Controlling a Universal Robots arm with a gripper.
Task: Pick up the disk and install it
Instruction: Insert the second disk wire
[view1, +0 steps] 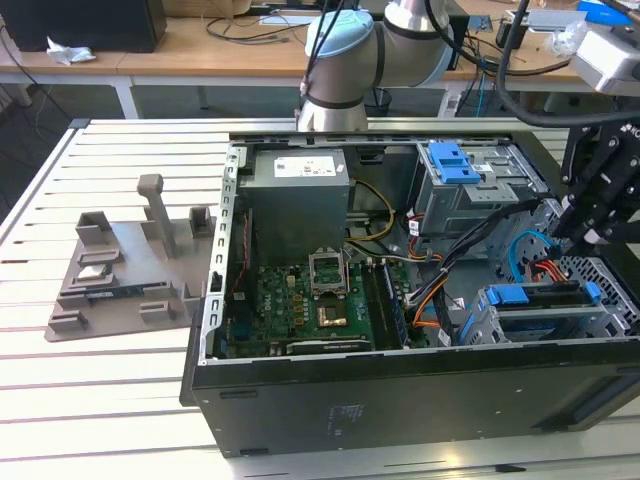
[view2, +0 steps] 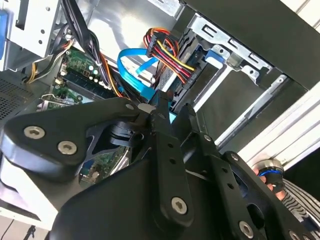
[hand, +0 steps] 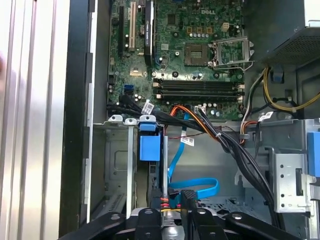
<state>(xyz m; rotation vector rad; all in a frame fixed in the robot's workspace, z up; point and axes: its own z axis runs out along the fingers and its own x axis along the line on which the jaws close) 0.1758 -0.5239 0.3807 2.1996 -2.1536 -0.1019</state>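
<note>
Cables (view1: 470, 262) across the drive bay (view1: 545, 310)

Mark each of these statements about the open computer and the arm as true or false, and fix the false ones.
1. The computer case lies open on a slatted white table. True.
2. The gripper hangs over the grey fixture on the exterior view's left. False: the gripper is at the exterior view's right, at the drive cage; the grey fixture lies outside the case on the other side.
3. A blue flat cable loops inside the case close to the gripper. True.
4. A cooler covers the processor socket. False: in the first wrist view the processor socket on the motherboard is bare.
</note>
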